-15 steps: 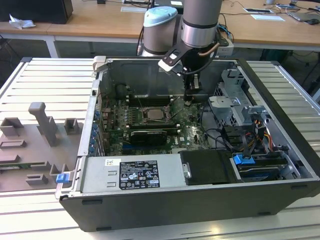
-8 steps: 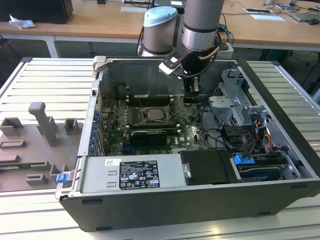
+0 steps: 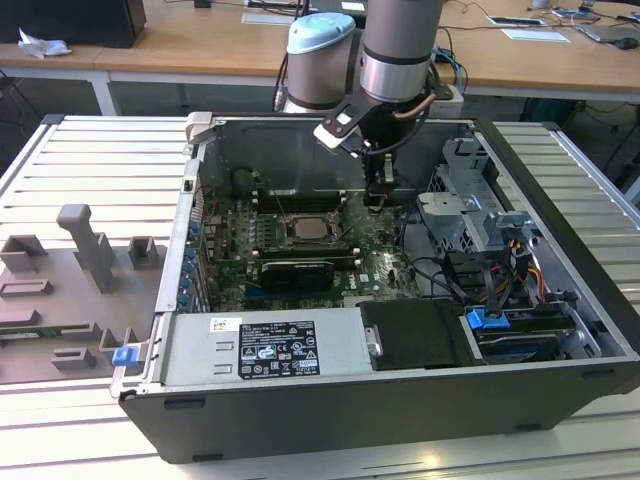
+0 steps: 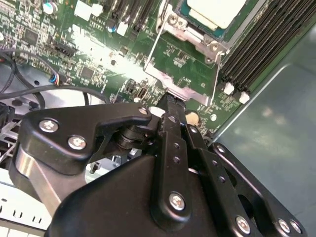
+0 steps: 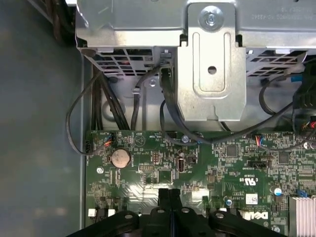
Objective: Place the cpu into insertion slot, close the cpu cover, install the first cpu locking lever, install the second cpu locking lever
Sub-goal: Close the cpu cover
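Inside the open case [image 3: 300, 420], the gripper [image 4: 170, 101] stands low over the board [image 4: 94, 59], jaws pressed together with nothing between them. We read that as the stance of a pusher rather than a grasper. The cpu [image 4: 217, 10] lies seated in its socket [image 4: 195, 34], pale face bare, so the placing looks done. The cover [image 4: 187, 93] is swung up off the socket, and we see green board through its cut-out centre. Its free silver edge sits right at the fingertips [image 4: 167, 106], touching or nearly so; we cannot tell which. The cpu lies beyond that frame, apart from the jaws. In the exterior view the gripper hangs toward the exterior view's right of the socket.
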